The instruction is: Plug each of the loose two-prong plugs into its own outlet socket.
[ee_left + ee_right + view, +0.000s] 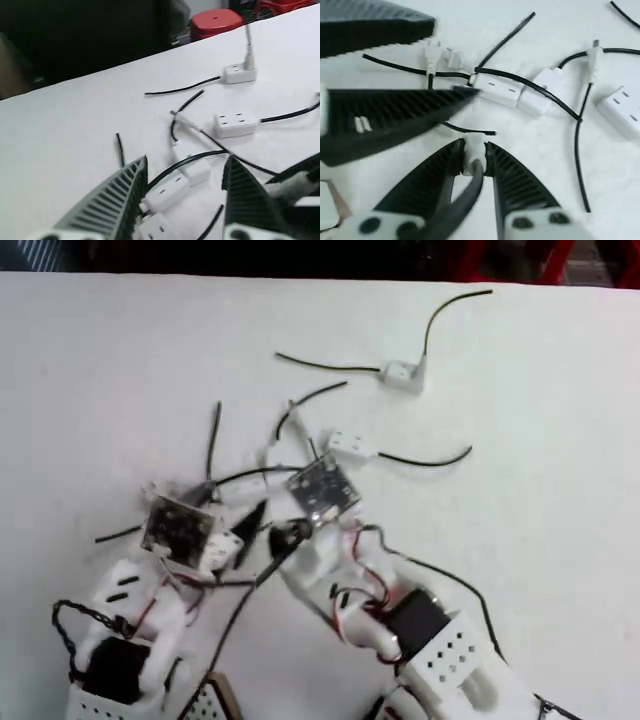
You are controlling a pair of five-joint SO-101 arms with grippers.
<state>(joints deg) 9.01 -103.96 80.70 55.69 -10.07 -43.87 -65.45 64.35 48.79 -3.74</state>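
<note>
Desk [90, 370]: white, strewn with short black cords and white sockets.
Left gripper [186, 162]: low over the desk on the arms' side; spread wide at the jaws, gripping nothing, straddling the near sockets.
Right gripper [473, 146]: just beside the left gripper, also low over the desk; pressed together at the jaws, pinching the held plug.
Held plug [471, 159]: white, clamped between the right jaws, black cord trailing back under the gripper; prongs too hidden to tell.
Near sockets [167, 192]: white blocks bunched together, crossed by a black cord; between the left jaws in the left wrist view, just ahead of the right jaws in the right wrist view.
Middle socket [352, 447]: flat on the desk beyond both grippers, slots facing up, black cord leading off to one side.
Far socket [402, 375]: farthest from the arms, well apart from the bunch; apparently with a plug seated at one end, its cord curving off toward the desk's far edge.
Loose plug [431, 50]: white, two prongs showing, lying on the desk beside the near sockets, apart from both grippers.
Second loose plug [593, 52]: white, on the end of a black cord, between the near sockets and the middle socket.
Red stool [216, 20]: beyond the desk's far edge.
</note>
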